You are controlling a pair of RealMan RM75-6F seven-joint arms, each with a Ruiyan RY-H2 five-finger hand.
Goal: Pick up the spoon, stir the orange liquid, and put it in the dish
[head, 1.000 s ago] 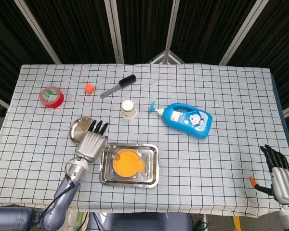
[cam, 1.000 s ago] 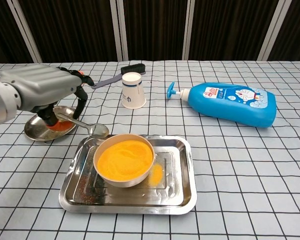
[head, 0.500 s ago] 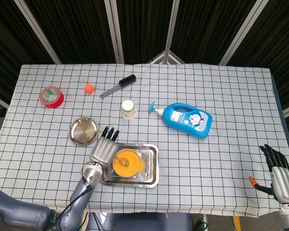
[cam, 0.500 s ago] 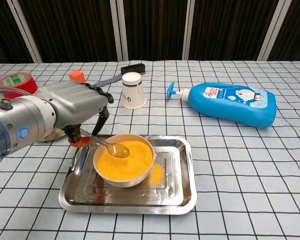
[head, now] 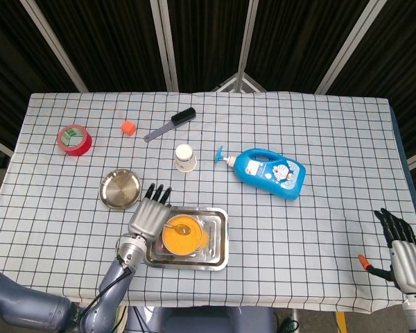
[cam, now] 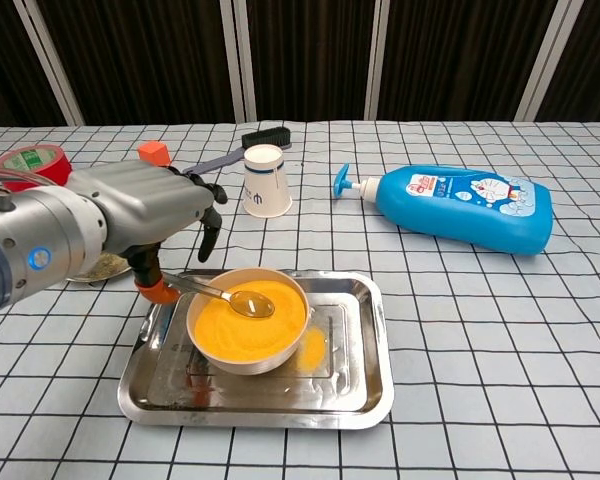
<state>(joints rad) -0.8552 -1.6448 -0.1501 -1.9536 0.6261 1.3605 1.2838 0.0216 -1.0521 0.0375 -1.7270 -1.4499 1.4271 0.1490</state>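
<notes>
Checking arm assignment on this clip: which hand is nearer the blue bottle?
Left. The left hand has just let go of the spoon at the bowl, down-left of the blue bottle; the right hand sits farther off at the table's near right corner.

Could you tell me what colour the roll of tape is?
The roll of tape is red, with a green label on top; the head view shows it best.

The left hand point(cam: 145, 205) has just let go of the spoon point(cam: 230, 296) in the orange liquid point(cam: 250, 320).
</notes>
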